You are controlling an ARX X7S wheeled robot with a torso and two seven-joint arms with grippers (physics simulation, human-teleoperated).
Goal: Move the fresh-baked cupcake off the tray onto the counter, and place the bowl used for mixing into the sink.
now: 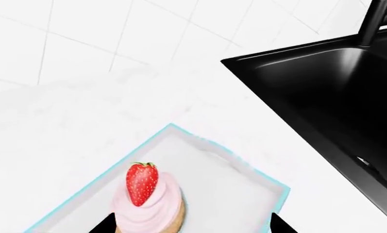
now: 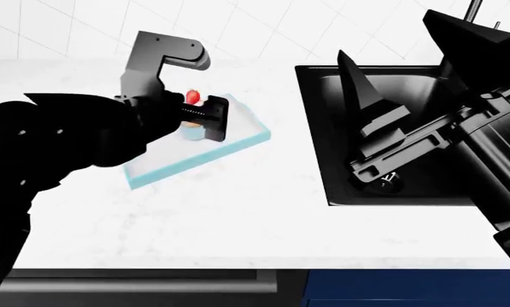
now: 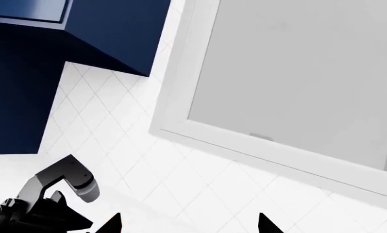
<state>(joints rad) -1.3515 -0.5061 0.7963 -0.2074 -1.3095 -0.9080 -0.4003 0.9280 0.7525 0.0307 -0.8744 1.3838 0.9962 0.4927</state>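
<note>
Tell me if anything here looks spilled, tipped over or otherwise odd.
Nothing looks spilled or damaged. The pink-frosted strawberry cupcake stands upright on the turquoise-rimmed white tray, which sits askew to the matte black sink edge. No wooden bowl shows anywhere.

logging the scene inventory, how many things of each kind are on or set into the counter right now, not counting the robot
cupcake: 1
tray: 1
sink: 1
tap: 1
bowl: 0 in view
total: 4
</note>
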